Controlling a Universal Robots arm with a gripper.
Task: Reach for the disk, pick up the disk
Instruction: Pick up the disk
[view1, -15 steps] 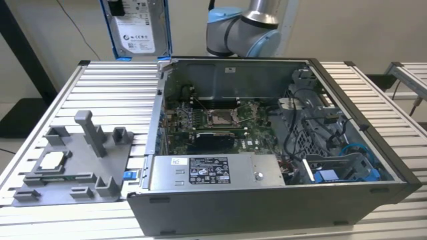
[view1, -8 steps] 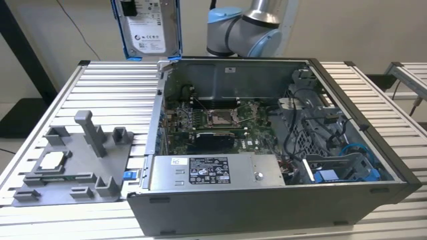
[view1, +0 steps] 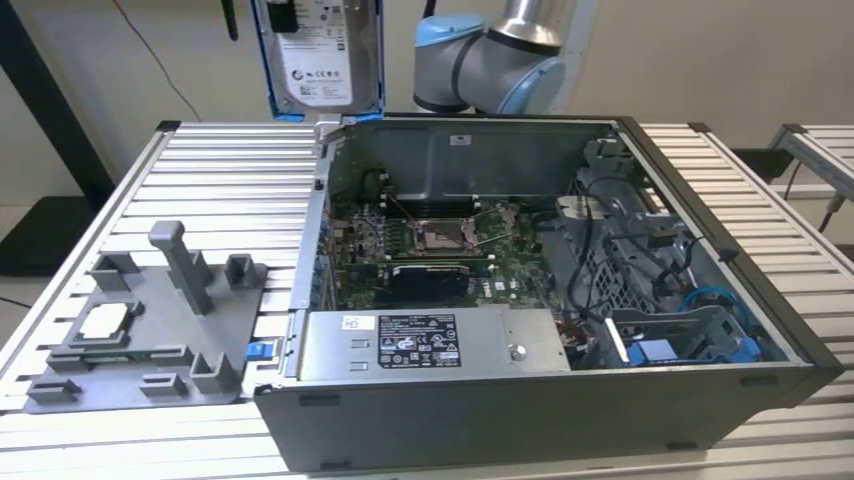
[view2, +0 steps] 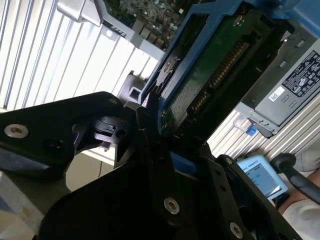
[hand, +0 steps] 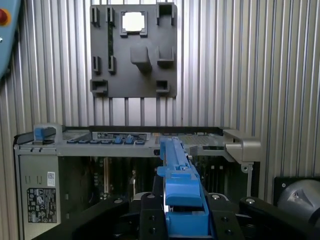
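High above the slatted table (view1: 200, 170), in the exterior view, the disk (view1: 320, 60) hangs upright with its white label facing the camera and its blue carrier framing it. It is well clear of the open computer case (view1: 534, 420) below. The robot arm (view1: 487, 65) stands just beside it, toward the exterior view's right. A gray fixture plate (view1: 200, 330) lies on the table at the exterior view's left of the case, with a processor chip (view1: 107, 322) seated in it.

In the second wrist view, the gripper (view2: 155, 127) is pinched onto one end of the disk (view2: 210, 70). The disk's green circuit-board side and blue frame slant away from the black fingers (view2: 145, 120). The labeled power supply (view2: 295, 80) shows beyond it.

In the first wrist view, the blue edge of the disk (hand: 177, 175) rises from between the clamped halves of the gripper (hand: 182, 210). It is above the rim of the case (hand: 240, 147), with the fixture plate (hand: 135, 75) and its chip (hand: 133, 21) on the table beyond.
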